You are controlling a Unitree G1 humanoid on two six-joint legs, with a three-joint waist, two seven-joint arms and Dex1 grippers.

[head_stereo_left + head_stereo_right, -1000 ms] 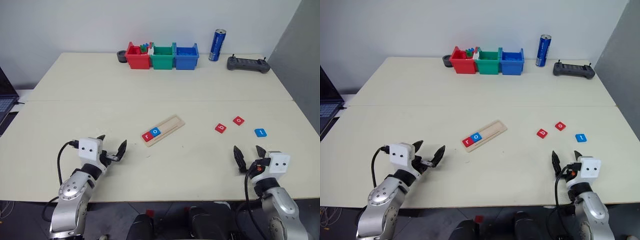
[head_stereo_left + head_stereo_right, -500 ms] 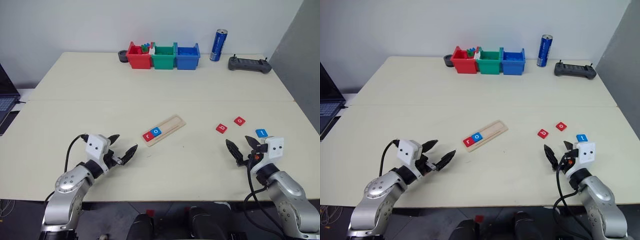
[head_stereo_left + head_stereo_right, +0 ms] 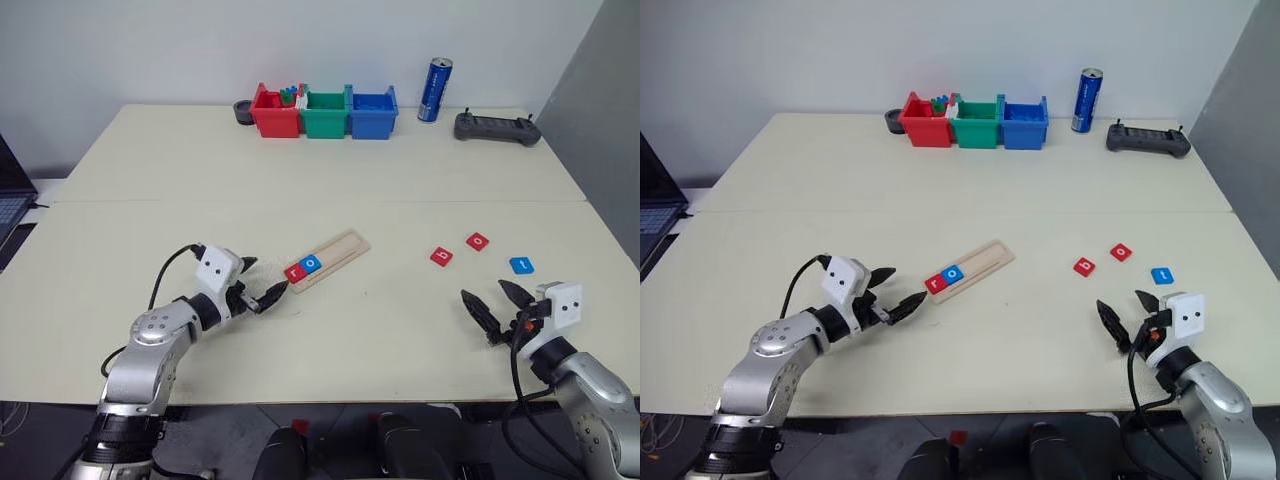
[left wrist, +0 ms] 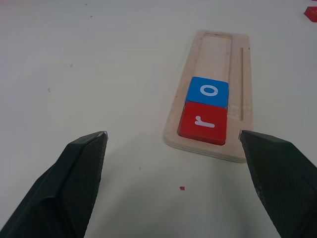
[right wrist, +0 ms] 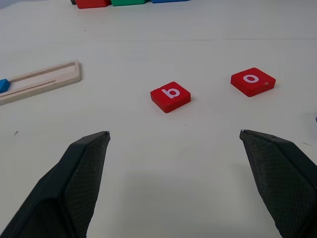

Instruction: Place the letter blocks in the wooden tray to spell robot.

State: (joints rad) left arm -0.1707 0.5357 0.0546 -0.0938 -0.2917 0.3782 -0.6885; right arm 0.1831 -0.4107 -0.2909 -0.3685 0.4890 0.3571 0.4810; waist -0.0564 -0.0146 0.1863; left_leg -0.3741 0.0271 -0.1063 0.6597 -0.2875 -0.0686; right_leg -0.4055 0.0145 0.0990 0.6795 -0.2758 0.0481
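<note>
The wooden tray (image 3: 342, 246) lies slantwise mid-table, with a red "r" block (image 3: 295, 271) and a blue "o" block (image 3: 311, 264) side by side at its near end. In the left wrist view the "r" (image 4: 203, 122) and "o" (image 4: 208, 91) sit in the tray (image 4: 215, 49) just ahead of my open left gripper (image 4: 172, 133). My left gripper (image 3: 270, 274) is close to that end and empty. To the right lie a red "b" block (image 3: 441, 256), a red "o" block (image 3: 478, 241) and a blue "t" block (image 3: 521, 265). My right gripper (image 3: 482, 289) is open, short of them.
Red (image 3: 274, 115), green (image 3: 325, 115) and blue (image 3: 373, 113) bins stand at the table's far edge, beside a blue can (image 3: 435, 90) and a black controller (image 3: 496, 127). A small dark round object (image 3: 243, 112) sits left of the bins. A laptop edge (image 3: 8, 200) shows far left.
My left gripper has swung forward and to the right, up to the tray's "r" end. My right gripper has tilted a little and stays near its spot. Both remain open.
</note>
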